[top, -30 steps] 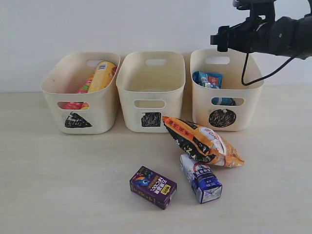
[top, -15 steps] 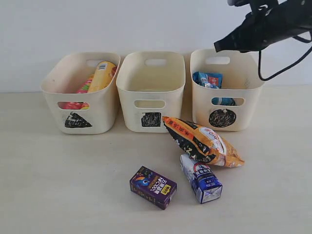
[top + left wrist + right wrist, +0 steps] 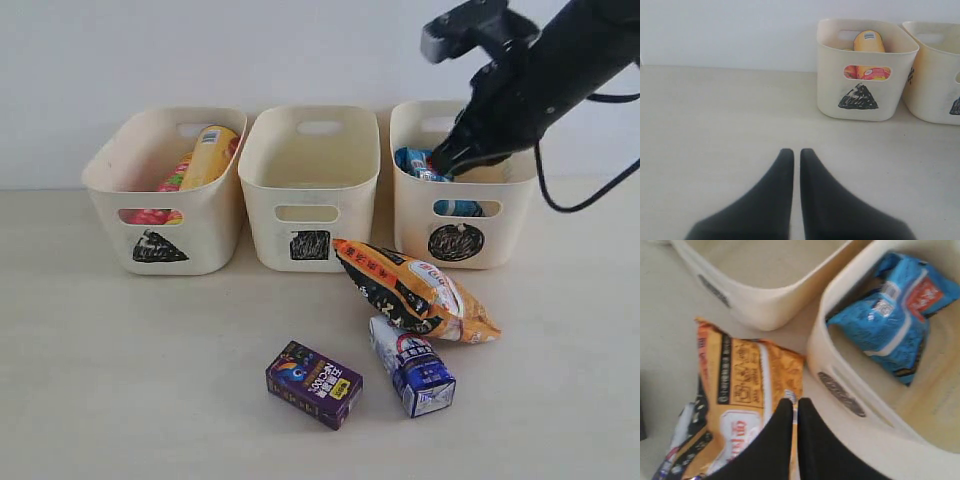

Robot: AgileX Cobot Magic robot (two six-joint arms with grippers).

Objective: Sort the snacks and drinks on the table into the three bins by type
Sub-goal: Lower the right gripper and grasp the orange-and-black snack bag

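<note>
While your right claw (image 3: 443,162) hangs above the circle bin (image 3: 412,215), at the corner nearest the middle tub, its jaws are pressed together with nothing between them. The blue-white packet (image 3: 424,160) sits inside that bin, just beside the tips in the exterior view. From the right wrist view, the claw (image 3: 795,402) points down past the bin's wall toward the orange-black crinkly bag (image 3: 750,375), and that wall stands close beside your line.

On the tabletop (image 3: 120,350) the bag (image 3: 415,290) lies tilted in front of the square bin (image 3: 340,215) and the circle bin, its lower end resting over the top of the white and blue carton (image 3: 415,372). The dark purple carton (image 3: 313,383) lies just beside that one, apart from the bag.

Over on the other side, the triangle bin (image 3: 200,230) holds the orange chip tube (image 3: 210,155) leaning upright and the pink chip tube (image 3: 150,215), glimpsed through the handle slot. Your left claw (image 3: 796,152) is closed and empty, high over bare tabletop, well short of the triangle bin (image 3: 830,95).
</note>
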